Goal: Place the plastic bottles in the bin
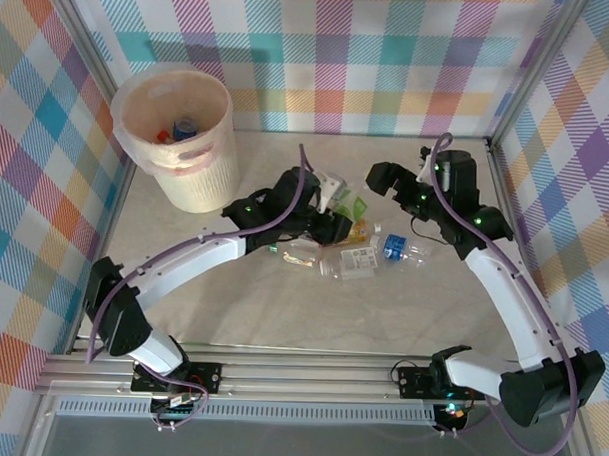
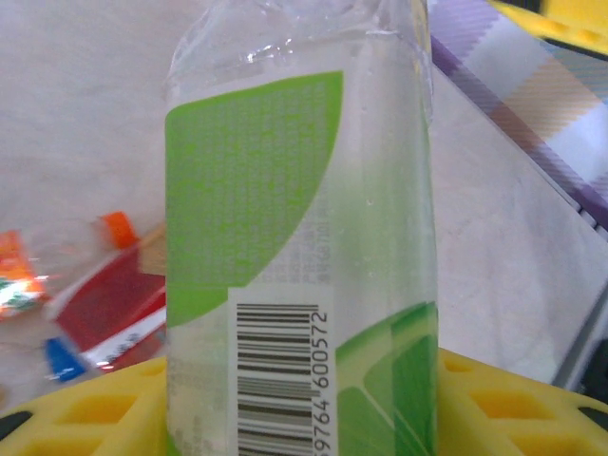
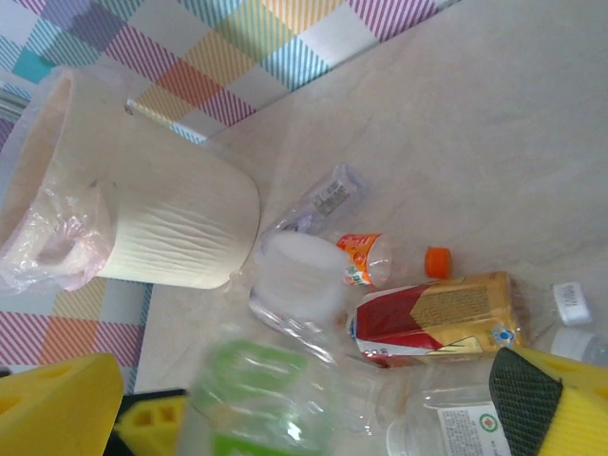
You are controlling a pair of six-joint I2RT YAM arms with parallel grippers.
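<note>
The ribbed, whitish bin (image 1: 178, 134) stands far left on the worktop (image 1: 281, 317). The left end effector (image 1: 330, 226), the nearer arm, is clamped on a clear, green-labelled bottle (image 2: 294, 237) whose long axis points out between its yellow fingers (image 2: 475, 389). The bin lies to its left. Crushed bottles (image 1: 358, 258) lie alongside. The right end effector (image 1: 384, 179) gapes apart.
</note>
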